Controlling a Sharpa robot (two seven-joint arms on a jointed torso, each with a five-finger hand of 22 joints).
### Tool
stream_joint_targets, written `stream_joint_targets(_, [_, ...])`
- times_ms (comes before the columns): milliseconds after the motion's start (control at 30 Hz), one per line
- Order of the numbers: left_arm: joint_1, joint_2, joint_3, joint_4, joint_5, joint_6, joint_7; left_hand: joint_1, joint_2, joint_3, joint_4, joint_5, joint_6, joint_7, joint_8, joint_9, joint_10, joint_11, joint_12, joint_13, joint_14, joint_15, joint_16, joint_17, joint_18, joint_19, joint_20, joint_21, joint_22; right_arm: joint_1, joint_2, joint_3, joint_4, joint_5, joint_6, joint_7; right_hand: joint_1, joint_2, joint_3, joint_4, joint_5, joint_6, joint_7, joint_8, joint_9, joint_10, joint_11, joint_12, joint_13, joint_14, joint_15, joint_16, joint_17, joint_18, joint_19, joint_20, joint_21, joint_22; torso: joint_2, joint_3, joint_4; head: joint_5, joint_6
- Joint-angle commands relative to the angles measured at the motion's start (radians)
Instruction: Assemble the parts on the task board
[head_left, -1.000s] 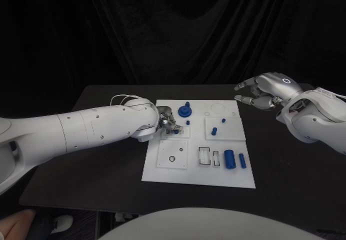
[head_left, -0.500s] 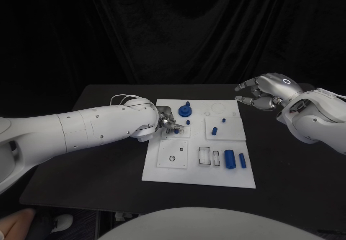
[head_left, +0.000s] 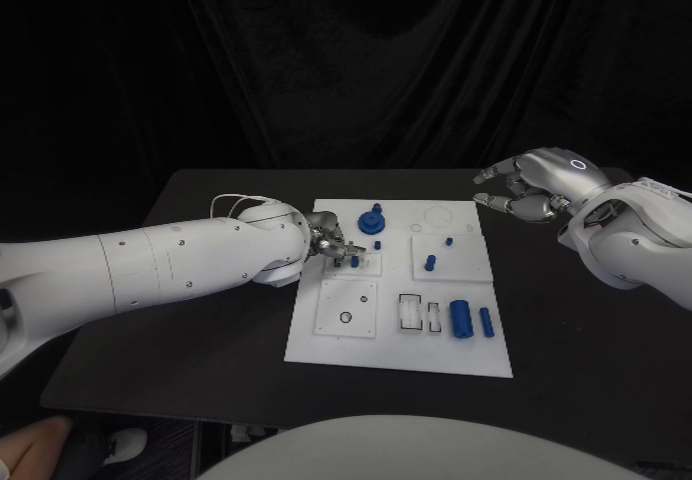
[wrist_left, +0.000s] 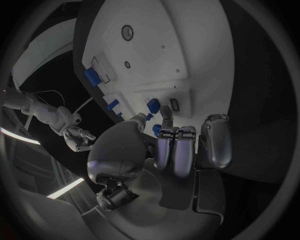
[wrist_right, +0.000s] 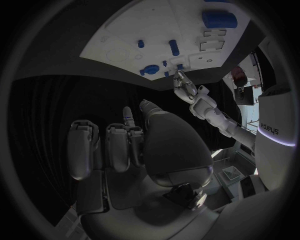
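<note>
At the centre of the frame, the left hand (head_left: 329, 246) was seen at the task board (head_left: 346, 345), its fingertips (wrist_left: 166, 111) just above a small blue part (head_left: 353, 261) at the board's upper-left inset. The right hand (head_left: 528, 185), at the upper right, was held off the board, fingers loosely apart, empty. The part, it was judged, should be kept upright, unforced.

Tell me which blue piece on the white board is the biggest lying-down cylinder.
The thick blue cylinder near the board's front right, beside a thinner blue rod. It is clearly fatter than the small pegs farther back.
</note>
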Motion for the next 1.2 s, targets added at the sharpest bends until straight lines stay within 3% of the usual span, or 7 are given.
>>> stream_joint_targets(33, [0.019, -0.013, 0.001, 0.020, -0.061, -0.086, 0.041, 0.017, 0.009, -0.010, 0.000, 0.014, 0.001, -0.009, 0.026, 0.031, 0.102, -0.010, -0.004, 0.263, 0.105, -0.013, 0.003, 0.263, -0.020, 0.012, -0.002, 0.008, 0.023, -0.002, -0.003, 0.001, 0.002, -0.002, 0.002, -0.019, -0.005, 0.003, 0.005, 0.002, 0.008, 0.006, -0.002, -0.003, -0.001, 0.036, 0.006, -0.006, 0.163, 0.073, 0.008, 0.001, 0.093, -0.001, 0.054, 0.007, -0.003, 0.223, 0.000, -0.0003, -0.0003, 0.002, 0.000])
stream_joint_targets(267, [0.067, -0.044, 0.001, 0.048, -0.109, -0.085, 0.045, 0.064, 0.016, -0.016, -0.006, 0.048, -0.009, -0.016, 0.073, 0.031, 0.102, -0.017, -0.004, 0.263, 0.105, -0.020, 0.003, 0.263, -0.022, 0.018, -0.009, 0.011, 0.031, -0.002, -0.003, 0.001, 0.002, -0.002, 0.002, -0.021, -0.008, 0.004, 0.005, 0.004, 0.009, 0.007, -0.002, -0.003, -0.002, 0.033, 0.006, -0.009, 0.158, 0.072, 0.008, 0.001, 0.093, -0.001, 0.054, 0.007, -0.003, 0.223, -0.001, 0.0003, -0.0007, 0.002, 0.000])
stream_joint_targets(367, [0.083, -0.048, 0.001, 0.047, -0.129, -0.052, 0.028, 0.108, 0.019, -0.008, -0.020, 0.095, -0.018, -0.018, 0.086, 0.030, 0.102, -0.019, -0.004, 0.263, 0.105, -0.022, 0.003, 0.263, -0.022, 0.019, -0.011, 0.011, 0.033, -0.002, -0.002, 0.001, 0.002, -0.002, 0.002, -0.022, -0.009, 0.004, 0.005, 0.005, 0.010, 0.007, -0.002, -0.004, -0.002, 0.032, 0.006, -0.011, 0.156, 0.073, 0.008, 0.002, 0.093, -0.001, 0.054, 0.007, -0.003, 0.223, -0.001, 0.0010, -0.0009, 0.002, 0.000])
stream_joint_targets(467, [0.096, -0.042, 0.001, 0.031, -0.142, 0.018, -0.012, 0.113, 0.019, -0.009, -0.018, 0.095, -0.026, -0.017, 0.082, 0.028, 0.102, -0.018, -0.004, 0.263, 0.105, -0.022, 0.003, 0.263, -0.020, 0.015, -0.012, 0.006, 0.028, -0.002, -0.001, 0.001, 0.002, -0.002, 0.003, -0.022, -0.009, 0.004, 0.005, 0.005, 0.010, 0.007, -0.002, -0.004, -0.002, 0.032, 0.006, -0.011, 0.156, 0.073, 0.008, 0.002, 0.093, -0.001, 0.054, 0.007, -0.003, 0.223, 0.000, 0.0014, -0.0004, 0.003, 0.000])
stream_joint_targets(700, [0.104, -0.008, 0.001, -0.040, -0.149, 0.113, -0.050, 0.114, 0.020, -0.022, -0.003, 0.058, -0.044, -0.009, 0.058, 0.021, 0.102, -0.012, -0.004, 0.263, 0.105, -0.016, 0.003, 0.263, -0.019, 0.007, -0.008, -0.005, 0.022, -0.002, 0.002, 0.001, 0.002, -0.002, 0.004, -0.022, -0.009, 0.004, 0.006, 0.005, 0.011, 0.007, -0.002, -0.004, -0.003, 0.029, 0.006, -0.015, 0.151, 0.072, 0.008, 0.001, 0.092, 0.000, 0.053, 0.007, -0.005, 0.223, 0.001, 0.0010, 0.0005, 0.003, 0.000])
stream_joint_targets(833, [0.105, 0.012, 0.001, -0.082, -0.150, 0.129, -0.051, 0.114, 0.018, -0.024, -0.002, 0.053, -0.043, -0.009, 0.055, 0.020, 0.102, -0.011, -0.004, 0.263, 0.105, -0.016, 0.003, 0.263, -0.019, 0.008, -0.008, -0.003, 0.024, -0.002, 0.002, 0.001, 0.002, -0.002, 0.007, -0.022, -0.009, 0.004, 0.006, 0.005, 0.012, 0.007, -0.002, -0.004, -0.003, 0.028, 0.006, -0.015, 0.150, 0.072, 0.008, 0.001, 0.092, -0.001, 0.053, 0.007, -0.005, 0.223, 0.001, 0.0021, -0.0010, 0.008, 0.000])
stream_joint_targets(1200, [0.102, 0.062, 0.001, -0.175, -0.148, 0.147, -0.034, 0.110, 0.013, -0.035, -0.001, 0.041, -0.039, -0.007, 0.047, 0.018, 0.102, -0.010, -0.004, 0.263, 0.105, -0.014, 0.003, 0.263, -0.019, 0.007, -0.006, -0.005, 0.024, -0.002, 0.004, 0.001, 0.004, -0.002, 0.010, -0.025, -0.005, 0.003, 0.009, 0.002, 0.018, 0.008, -0.002, -0.005, -0.004, 0.026, 0.006, -0.018, 0.147, 0.072, 0.007, 0.001, 0.092, -0.001, 0.053, 0.007, -0.004, 0.223, 0.003, -0.0016, 0.0009, 0.003, 0.000])
